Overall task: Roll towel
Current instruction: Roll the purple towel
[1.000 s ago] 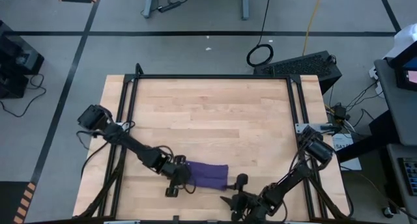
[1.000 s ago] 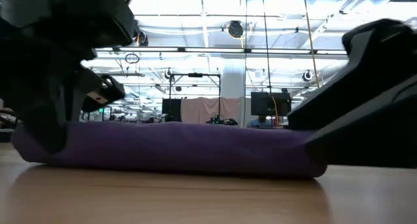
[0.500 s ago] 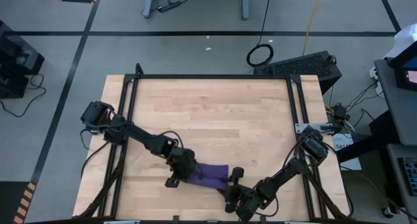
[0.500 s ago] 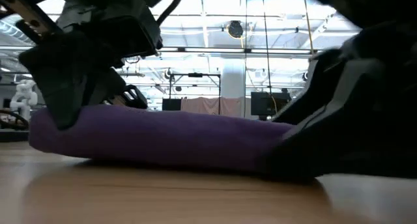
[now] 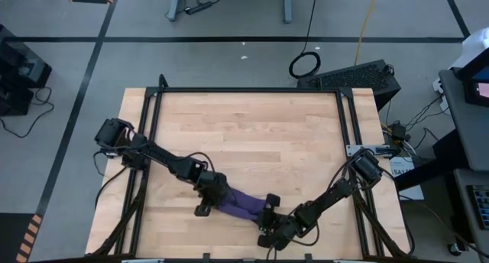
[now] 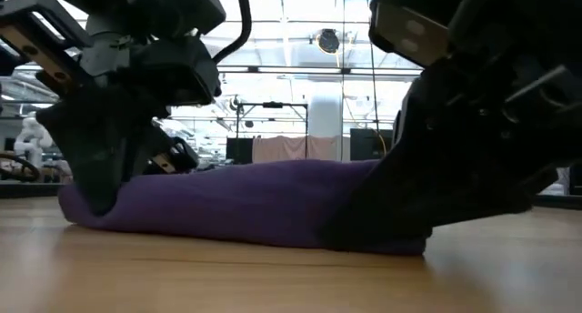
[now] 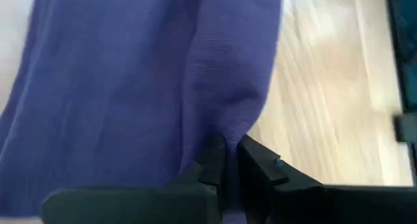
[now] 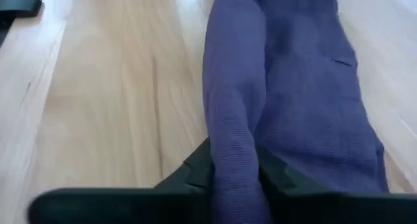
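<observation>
The purple towel (image 5: 243,205) lies as a narrow, bunched strip near the table's near edge, slanting from far left to near right. The low view shows it as a long low roll (image 6: 241,208) resting on the wood. My left gripper (image 5: 216,200) is shut on its left end, and my right gripper (image 5: 265,212) is shut on its right end. Each wrist view shows a raised ridge of cloth running away from the fingers. My left gripper pinches a raised fold (image 7: 227,127) at the towel's left end between its two fingers, which stand almost together. It comes from above, slanting down. The towel's underside rests on the table. My right gripper pinches a raised ridge of cloth (image 8: 232,142) at the towel's right end, one finger on each side. It slants down from the table's near right. How many layers it has I cannot tell. The towel lies on the table.
Bare wooden tabletop (image 5: 252,133) stretches to the far side, bounded by a black frame (image 5: 244,89). Both arms reach in low over the near half. Beyond the table are floor cables and a keyboard (image 5: 355,74).
My right gripper has gone toward the towel, left and a little far, and has shut on its right end. My left gripper has shifted a little toward the far edge with the left end. The towel has bunched shorter and turned to a slant.
</observation>
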Tool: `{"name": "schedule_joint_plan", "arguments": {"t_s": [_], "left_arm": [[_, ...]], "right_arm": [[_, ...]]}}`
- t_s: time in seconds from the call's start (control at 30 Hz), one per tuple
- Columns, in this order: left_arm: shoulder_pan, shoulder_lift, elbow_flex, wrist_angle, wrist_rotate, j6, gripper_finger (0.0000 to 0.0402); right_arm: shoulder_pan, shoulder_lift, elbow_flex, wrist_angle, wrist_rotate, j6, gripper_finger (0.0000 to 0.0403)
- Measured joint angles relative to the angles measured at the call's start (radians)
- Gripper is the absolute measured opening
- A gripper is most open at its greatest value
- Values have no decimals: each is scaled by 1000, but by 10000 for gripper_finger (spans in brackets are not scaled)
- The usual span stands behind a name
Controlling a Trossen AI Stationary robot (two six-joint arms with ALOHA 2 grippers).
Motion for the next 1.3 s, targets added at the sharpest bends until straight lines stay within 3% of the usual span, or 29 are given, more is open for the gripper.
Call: {"name": "schedule_joint_plan", "arguments": {"t_s": [0.2,0.37,0.5,0.63,0.9,1.3], "left_arm": [[-38,-21,-5,1,-66,-20,117],[-46,-108,-6,-66,-112,-11,203],[-88,-199,-6,-112,-214,-31,242],[-237,-225,-45,-20,-394,-75,249],[-502,-133,-66,168,-845,-38,249],[-503,-10,-66,177,-861,-22,247]], "right_arm": [[-2,0,0,0,-50,46,16],[15,1,0,-4,-57,121,24],[34,2,-2,-13,-65,171,28],[52,3,-2,-7,-65,248,22],[59,3,-3,14,-73,329,27],[54,4,-4,63,-76,299,29]]}}
